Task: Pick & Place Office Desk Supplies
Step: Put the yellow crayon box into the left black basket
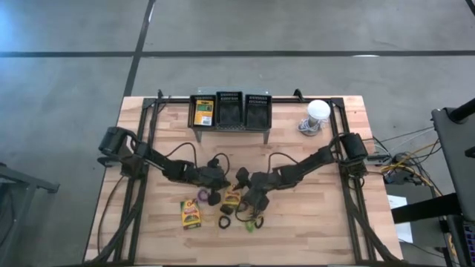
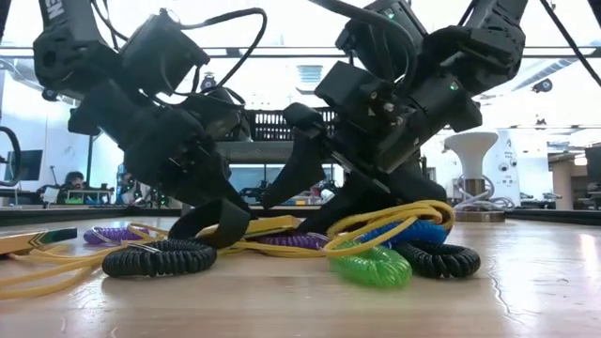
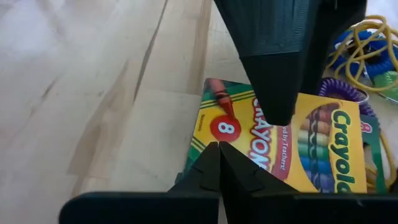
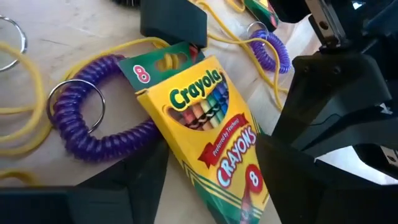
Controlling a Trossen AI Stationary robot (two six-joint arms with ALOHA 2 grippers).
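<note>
Both end effectors crowd the crayon box (image 4: 208, 134) at the tabletop (image 1: 312, 215) centre, hemmed by coil bands (image 2: 160, 256) and yellow rubber bands (image 2: 394, 221), while bare wood lies open toward the right edge and behind the arms

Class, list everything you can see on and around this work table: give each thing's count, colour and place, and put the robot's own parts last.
Crayon boxes: three in view, yellow and green; one between the two grippers, one on the table to its left, one in the organiser's left bin.
Coiled wrist bands: several, black, purple, green, blue; in the pile at the front of the table.
Rubber bands: several, yellow; looped through that pile.
Desk organiser: one, black, three bins; at the table's back edge.
Bulb-like object: one, white; back right of the table.
Table: one, light wood.
Left gripper: shut, beside the middle crayon box.
Right gripper: open, straddling that box.
</note>
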